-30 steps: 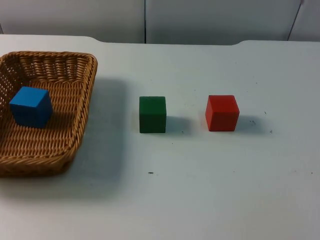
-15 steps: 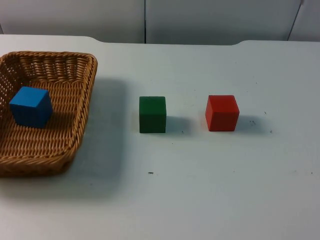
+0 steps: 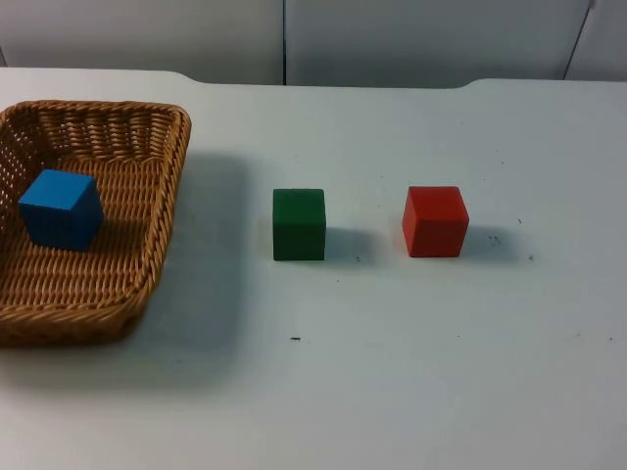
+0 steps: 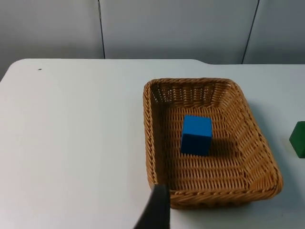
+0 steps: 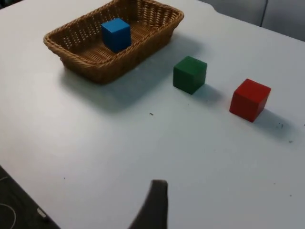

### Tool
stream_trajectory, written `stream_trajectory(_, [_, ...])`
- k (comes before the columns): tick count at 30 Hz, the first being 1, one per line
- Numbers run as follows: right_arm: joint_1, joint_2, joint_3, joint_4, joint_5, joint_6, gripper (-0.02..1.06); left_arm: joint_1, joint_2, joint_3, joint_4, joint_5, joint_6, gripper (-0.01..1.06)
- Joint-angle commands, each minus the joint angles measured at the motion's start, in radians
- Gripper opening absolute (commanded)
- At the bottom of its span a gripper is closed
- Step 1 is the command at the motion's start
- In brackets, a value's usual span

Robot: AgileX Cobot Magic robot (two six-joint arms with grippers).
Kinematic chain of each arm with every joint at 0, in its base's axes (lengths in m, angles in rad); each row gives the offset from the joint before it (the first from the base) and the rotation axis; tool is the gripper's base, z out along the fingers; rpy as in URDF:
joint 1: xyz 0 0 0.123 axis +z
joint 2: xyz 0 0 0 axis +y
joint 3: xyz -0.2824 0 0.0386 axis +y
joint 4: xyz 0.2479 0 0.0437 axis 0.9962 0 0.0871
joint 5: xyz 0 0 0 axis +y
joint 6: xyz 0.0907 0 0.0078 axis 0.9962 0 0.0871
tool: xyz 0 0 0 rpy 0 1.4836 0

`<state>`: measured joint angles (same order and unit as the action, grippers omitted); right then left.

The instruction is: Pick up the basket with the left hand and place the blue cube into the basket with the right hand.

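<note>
A woven wicker basket [image 3: 168, 201] rests on the white table at the left. A blue cube [image 3: 61, 209] sits inside it, toward its left half. In the left wrist view the basket [image 4: 148, 143] lies just ahead of my left gripper [image 4: 157, 212], which stays high and short of the near rim, touching nothing. The blue cube [image 4: 196, 135] stands in the middle of the basket floor. My right gripper [image 5: 155, 205] hangs well above the table's front part, far from the basket [image 5: 97, 71] and the blue cube [image 5: 116, 34], holding nothing.
A green cube [image 3: 299, 224] stands at the table's centre, with a red cube [image 3: 435, 221] to its right. Both also appear in the right wrist view, green cube [image 5: 189, 74] and red cube [image 5: 249, 99]. The grey partition wall closes off the back.
</note>
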<state>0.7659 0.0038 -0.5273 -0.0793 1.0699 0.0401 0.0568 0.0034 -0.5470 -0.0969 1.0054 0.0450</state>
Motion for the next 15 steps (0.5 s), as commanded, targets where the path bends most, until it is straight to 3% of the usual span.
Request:
stream_trajectory(1, [-0.002, -0.004, 0.009, -0.016, -0.001, 0.014, 0.79, -0.006, -0.003, 0.003, 0.006, 0.045, 0.013, 0.77])
stream_trajectory(4, [-0.002, -0.004, 0.011, -0.016, 0.001, 0.014, 0.79, -0.006, -0.003, 0.022, 0.029, 0.084, 0.032, 0.77])
stream_trajectory(13, [-0.002, -0.004, 0.02, -0.019, 0.008, 0.01, 0.79, -0.006, -0.003, 0.034, 0.031, 0.073, 0.03, 0.77])
stream_trajectory(15, [-0.002, -0.004, 0.02, -0.019, 0.008, 0.01, 0.83, -0.006, -0.003, 0.034, 0.031, 0.073, 0.03, 0.84])
